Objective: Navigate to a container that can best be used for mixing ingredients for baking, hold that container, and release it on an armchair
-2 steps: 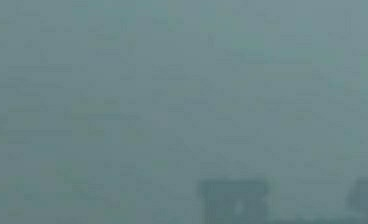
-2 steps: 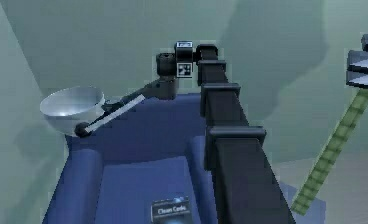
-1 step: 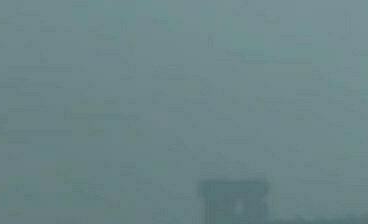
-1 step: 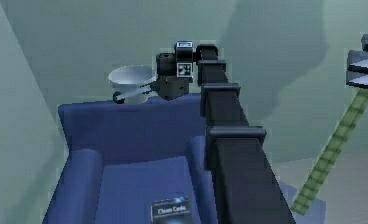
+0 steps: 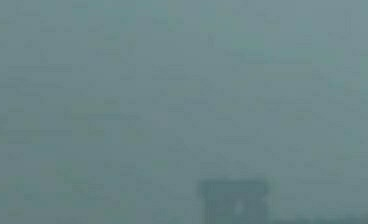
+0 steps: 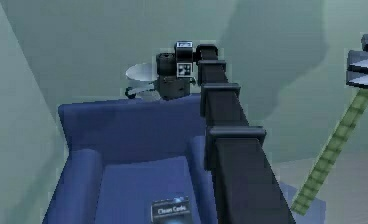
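Teal wall (image 6: 72,40) is rising behind the gripper (image 6: 150,82), which is holding a pale bowl (image 6: 140,72) at its fingers; below them a label (image 6: 172,210), its first word 'Clean', is lying on the blue armchair (image 6: 112,135).

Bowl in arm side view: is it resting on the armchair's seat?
No, the bowl is up at the arm's far end, above the blue armchair's backrest, off the seat.

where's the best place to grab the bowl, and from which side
Take the bowl by its rim, at the edge toward the arm side view's right, where the gripper is. It hangs upright, mouth up, above the armchair back. The wall is thin and flared, with no handle, so a finger on either side of the wall likely holds better than reaching around the wide body.
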You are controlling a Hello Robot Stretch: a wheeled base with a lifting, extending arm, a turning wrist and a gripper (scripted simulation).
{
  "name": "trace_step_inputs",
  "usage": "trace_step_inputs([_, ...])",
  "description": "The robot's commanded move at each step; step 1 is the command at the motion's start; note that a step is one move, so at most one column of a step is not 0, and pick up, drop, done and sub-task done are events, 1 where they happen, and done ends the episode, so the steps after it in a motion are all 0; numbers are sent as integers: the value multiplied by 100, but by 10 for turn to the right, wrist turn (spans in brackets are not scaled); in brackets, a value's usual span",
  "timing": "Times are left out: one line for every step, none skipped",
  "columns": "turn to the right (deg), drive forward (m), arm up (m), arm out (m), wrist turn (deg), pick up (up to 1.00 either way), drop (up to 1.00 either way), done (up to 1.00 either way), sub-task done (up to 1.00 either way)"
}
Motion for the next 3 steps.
trace_step_inputs([0,0,-38,0,0,0,0,0,0])
trace_step_inputs([0,0,-32,0,0,0,0,0,0])
trace_step_inputs([0,0,0,0,0,0,100,0,0])
